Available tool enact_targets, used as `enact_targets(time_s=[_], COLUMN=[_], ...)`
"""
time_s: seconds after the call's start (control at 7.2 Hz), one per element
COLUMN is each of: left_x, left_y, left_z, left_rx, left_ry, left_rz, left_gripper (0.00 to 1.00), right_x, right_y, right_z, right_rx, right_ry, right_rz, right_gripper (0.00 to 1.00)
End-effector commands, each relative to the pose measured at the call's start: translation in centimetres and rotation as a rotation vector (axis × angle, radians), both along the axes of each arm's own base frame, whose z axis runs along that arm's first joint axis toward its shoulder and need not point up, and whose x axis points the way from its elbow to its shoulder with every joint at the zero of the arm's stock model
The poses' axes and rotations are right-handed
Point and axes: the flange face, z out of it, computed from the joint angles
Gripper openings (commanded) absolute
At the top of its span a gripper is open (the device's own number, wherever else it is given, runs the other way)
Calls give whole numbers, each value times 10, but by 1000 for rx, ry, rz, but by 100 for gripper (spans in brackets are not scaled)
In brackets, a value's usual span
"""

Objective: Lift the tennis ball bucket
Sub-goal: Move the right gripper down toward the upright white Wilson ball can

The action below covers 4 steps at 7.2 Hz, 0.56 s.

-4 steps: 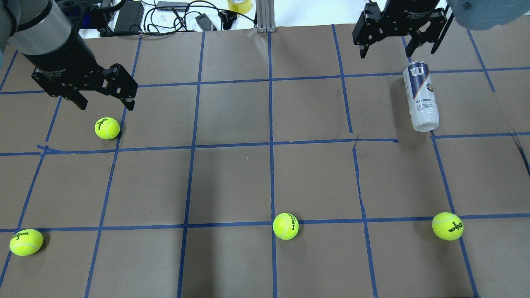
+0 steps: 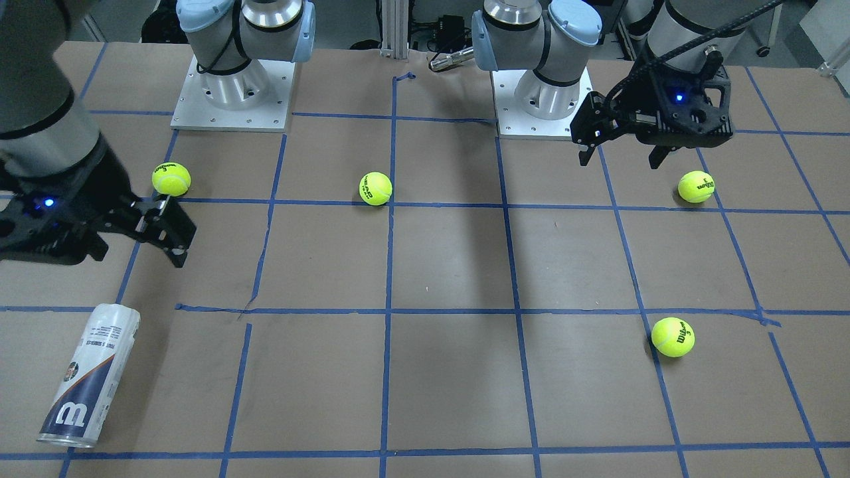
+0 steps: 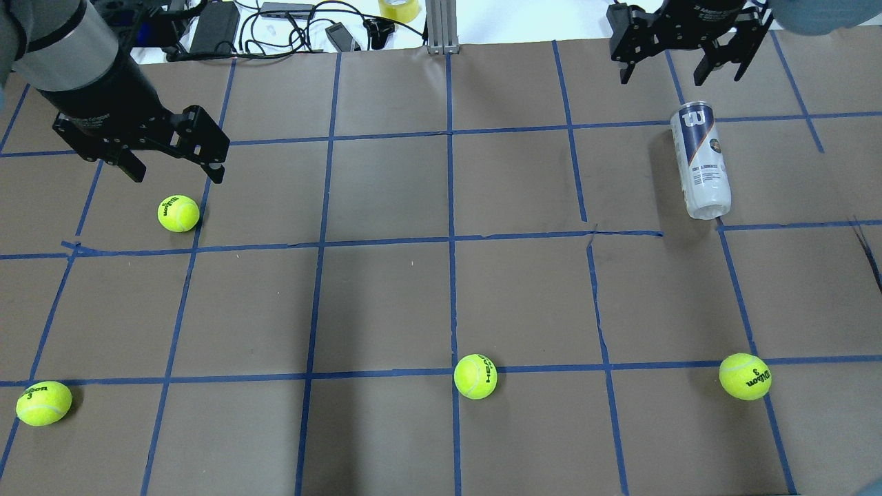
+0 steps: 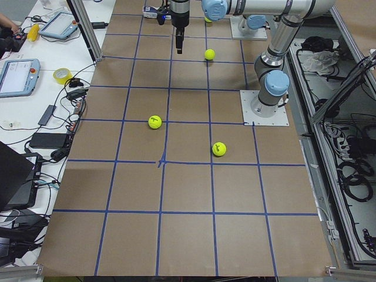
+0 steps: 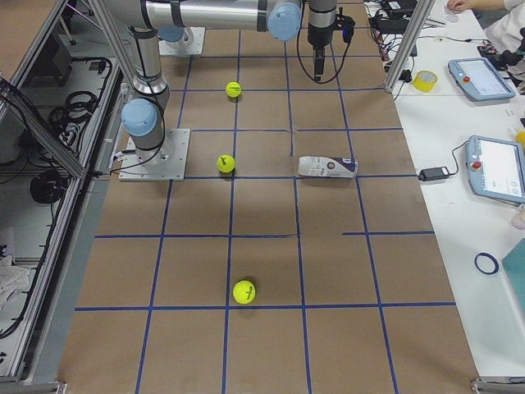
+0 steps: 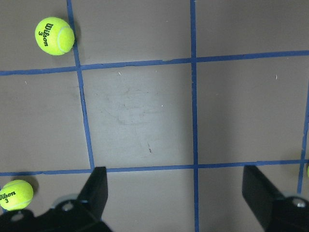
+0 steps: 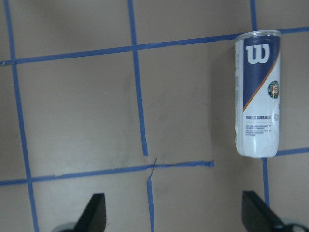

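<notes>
Tennis ball bucket (image 7: 257, 96) on side, apart from R fingers (image 7: 95, 210)

The tennis ball bucket (image 7: 257, 96) is smooth, glossy plastic under a printed label, with a shiny silver rim (metal, by its look). The table (image 3: 386, 303) is covered in matt brown paper, faintly creased and scuffed, lined with blue tape (image 3: 451, 240). The tennis balls (image 3: 475, 376) look fuzzy, like felt.
</notes>
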Motion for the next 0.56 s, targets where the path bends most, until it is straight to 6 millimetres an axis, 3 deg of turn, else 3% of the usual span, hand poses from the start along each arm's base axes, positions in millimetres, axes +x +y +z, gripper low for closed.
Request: enact_targets(time_s=[0.0,0.28,0.42], left_x=[0,0,0], left_y=[0,0,0], left_z=[0,0,0], left_rx=[0,0,1], left_ry=[-2,-3,-3], left_rz=[0,0,0], left_gripper=[100,100,100], right_x=[-110,-140,-148], right_y=[-92,-157,-169], right_z=[-71,-147,-184], right_rx=[23,11,8], right_ry=[-5,13,22], right_rz=[-127,-118,-85], right_gripper=[99,100,100])
